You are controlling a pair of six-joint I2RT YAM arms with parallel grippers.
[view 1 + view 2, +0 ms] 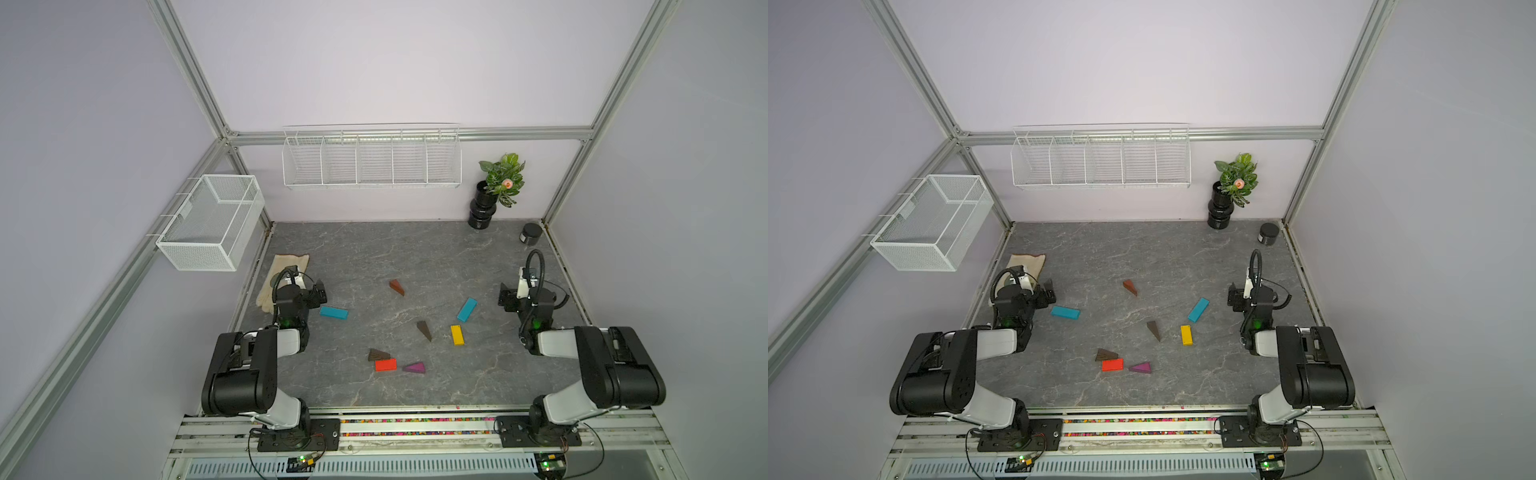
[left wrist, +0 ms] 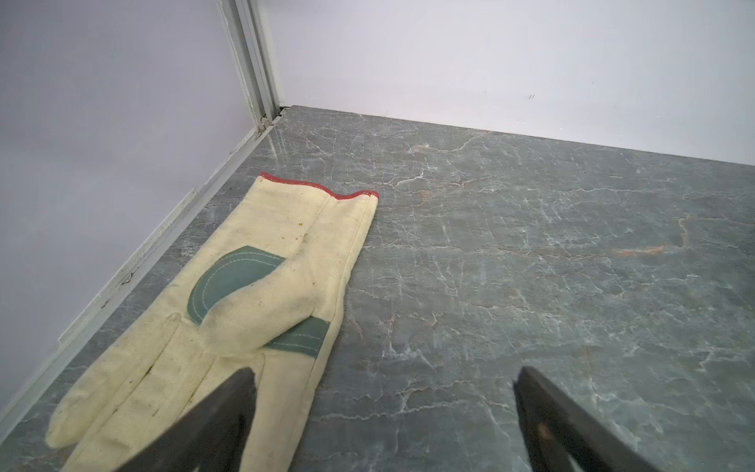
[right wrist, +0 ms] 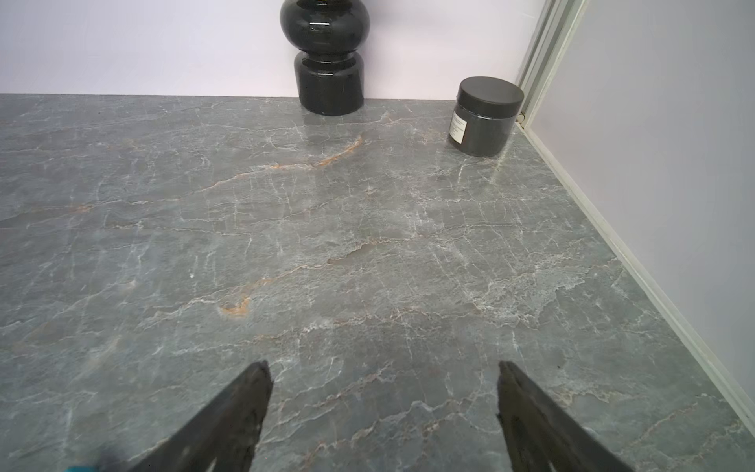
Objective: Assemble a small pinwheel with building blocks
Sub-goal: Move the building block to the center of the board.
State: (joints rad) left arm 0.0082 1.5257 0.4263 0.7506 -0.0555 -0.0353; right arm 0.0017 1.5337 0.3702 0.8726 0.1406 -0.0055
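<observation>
The building blocks lie loose and scattered on the grey marble table [image 1: 415, 257], and no pinwheel shows. One teal bar [image 1: 333, 313] lies just right of my left gripper [image 1: 320, 291]. A second teal bar [image 1: 467, 309] lies left of my right gripper [image 1: 505, 299]. A reddish-brown wedge [image 1: 397, 287] is mid-table, with a dark wedge [image 1: 424, 331] and a yellow brick [image 1: 457, 335] nearer the front. Another dark wedge [image 1: 378, 355] sits against a red brick [image 1: 385, 365], beside a purple wedge [image 1: 414, 368]. Both wrist views show open, empty jaws: left gripper [image 2: 384, 380], right gripper [image 3: 384, 367].
A beige work glove [image 2: 265, 286] lies along the left wall under my left arm. A black jar [image 3: 486, 116] and a black vase [image 3: 329, 61] with a plant stand at the back right. White wire baskets [image 1: 212, 220] [image 1: 371, 160] hang on the left and back walls.
</observation>
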